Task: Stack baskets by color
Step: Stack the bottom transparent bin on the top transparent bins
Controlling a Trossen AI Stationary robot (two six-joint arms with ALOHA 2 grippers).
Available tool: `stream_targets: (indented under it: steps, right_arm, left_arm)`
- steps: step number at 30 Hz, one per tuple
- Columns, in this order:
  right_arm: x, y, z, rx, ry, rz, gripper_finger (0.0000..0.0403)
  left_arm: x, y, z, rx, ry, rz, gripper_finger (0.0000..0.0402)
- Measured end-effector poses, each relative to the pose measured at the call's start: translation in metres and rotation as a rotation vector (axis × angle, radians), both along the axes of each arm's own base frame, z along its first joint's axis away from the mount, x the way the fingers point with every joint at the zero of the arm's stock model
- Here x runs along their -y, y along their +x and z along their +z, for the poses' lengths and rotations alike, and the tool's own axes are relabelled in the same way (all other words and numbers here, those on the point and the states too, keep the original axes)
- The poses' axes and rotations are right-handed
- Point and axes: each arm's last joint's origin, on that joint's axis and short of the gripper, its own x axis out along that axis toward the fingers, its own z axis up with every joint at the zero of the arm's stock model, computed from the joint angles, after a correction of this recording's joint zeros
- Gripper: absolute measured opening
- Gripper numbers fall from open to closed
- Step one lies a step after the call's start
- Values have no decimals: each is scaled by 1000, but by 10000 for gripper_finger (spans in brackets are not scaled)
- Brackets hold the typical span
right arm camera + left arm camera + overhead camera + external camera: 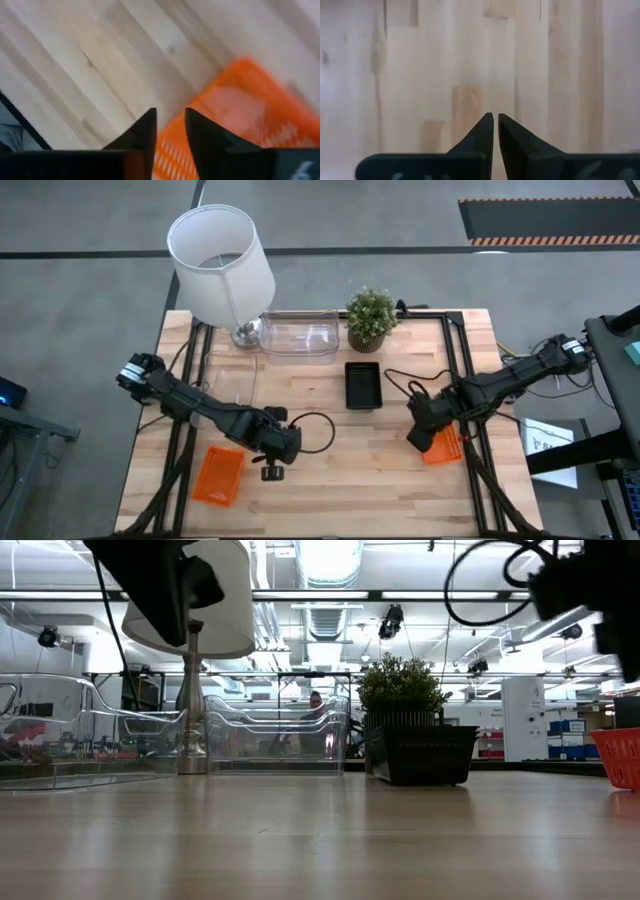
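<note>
One orange basket (218, 476) lies flat on the table near its front left. A second orange basket (445, 447) lies at the right. My right gripper (170, 112) hovers open over that basket's edge (235, 115), its fingers pointing steeply down. My left gripper (495, 116) is shut above bare wood, just right of the left orange basket, and holds nothing. A black basket (362, 384) rests mid-table in front of the plant. A clear basket (298, 338) sits at the back, and another clear one (90, 745) stands left of the lamp base.
A white lampshade on a metal foot (220, 265) and a potted green plant (371, 318) stand at the far edge. Black cables (400, 385) trail over the table. Bare wood (350, 470) lies between the two arms toward the near edge.
</note>
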Motion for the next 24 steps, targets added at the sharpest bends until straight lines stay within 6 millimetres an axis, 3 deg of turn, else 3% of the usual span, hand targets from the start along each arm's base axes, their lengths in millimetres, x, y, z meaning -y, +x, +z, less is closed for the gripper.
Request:
stream_targets:
  steps: [5, 7, 16, 24]
  right_arm:
    - [-6, -2, 5, -33, 62, -57, 143]
    - [-7, 0, 8, -11, 37, -47, 155]
    - [-5, 18, 23, 258, -331, 215, 160]
    - [-4, 30, 39, 438, -607, 411, 172]
  left_arm:
    - [-4, -5, 8, 40, 60, -29, 10]
    - [-9, -12, 13, 13, 57, 48, 10]
    - [-56, -55, 16, -195, 158, 888, 1]
    - [-70, -46, -7, -170, 82, 941, 22]
